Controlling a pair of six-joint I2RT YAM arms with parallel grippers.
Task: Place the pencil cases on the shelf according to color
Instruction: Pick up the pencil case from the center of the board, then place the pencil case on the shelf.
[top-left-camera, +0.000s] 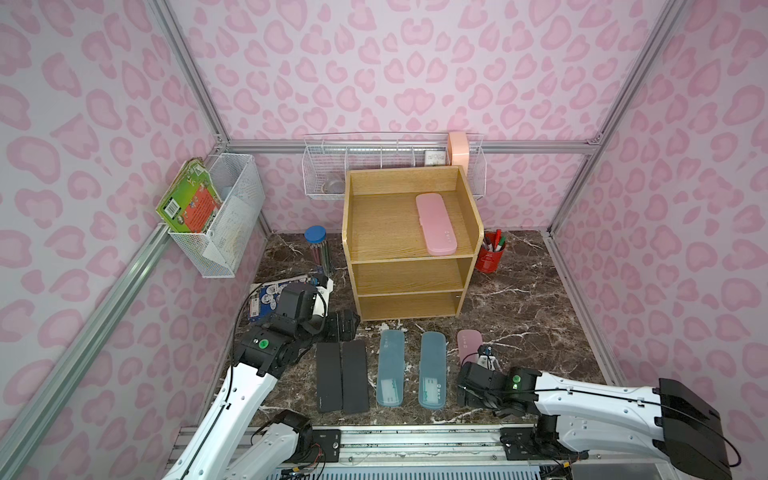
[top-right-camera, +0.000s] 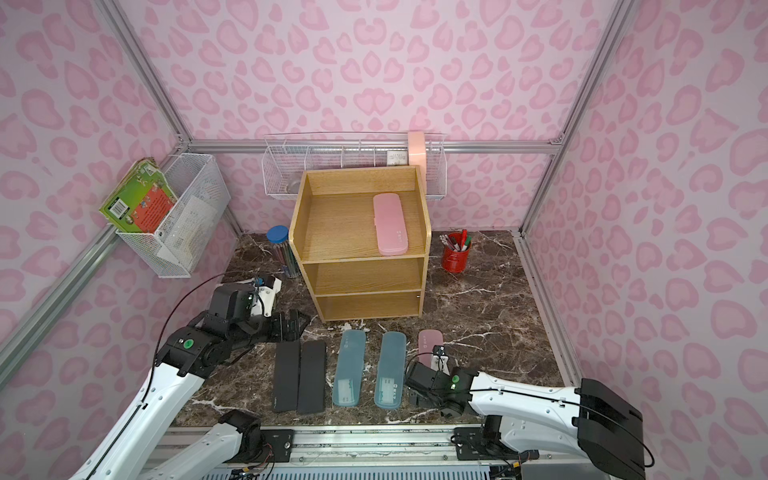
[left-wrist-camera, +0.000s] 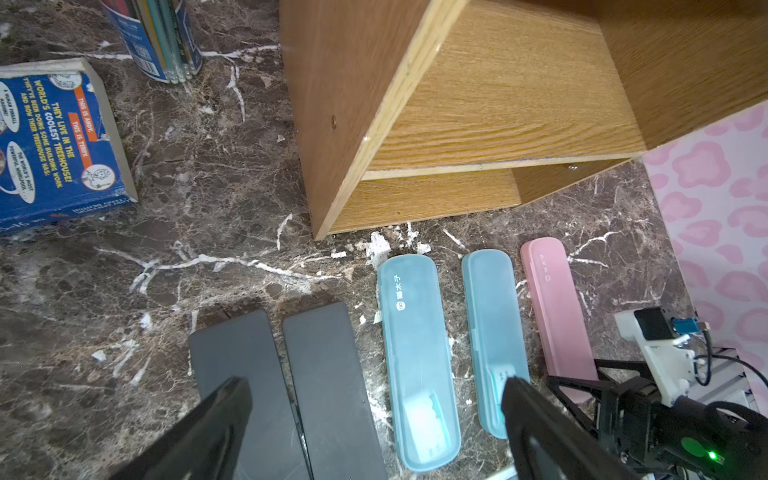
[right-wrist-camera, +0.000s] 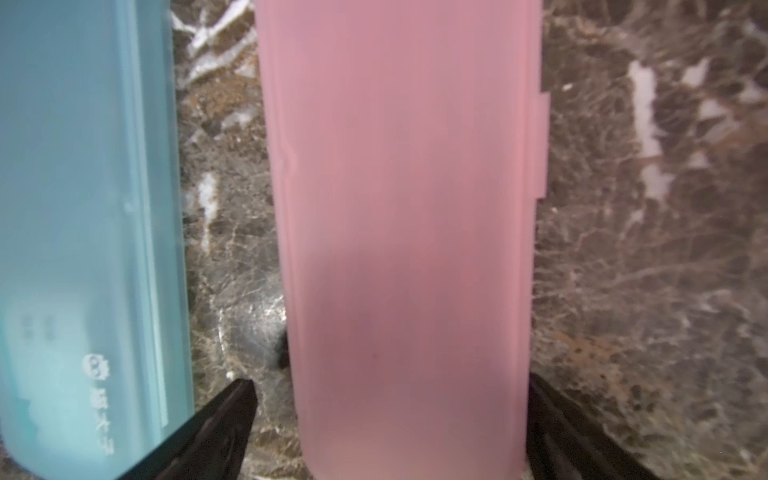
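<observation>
While the right claw (right-wrist-camera: 390, 384) sits spread wide around a pink pencil case (right-wrist-camera: 399, 187) on the table (right-wrist-camera: 644, 249), it grips nothing. The left claw (left-wrist-camera: 376, 382) is spread apart too.

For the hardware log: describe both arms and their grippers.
The left arm and right arm have white shells, black joints, a round green mark near each wrist, and thin black cables. The left gripper and right gripper have black tapered fingers and white camera mounts.
</observation>
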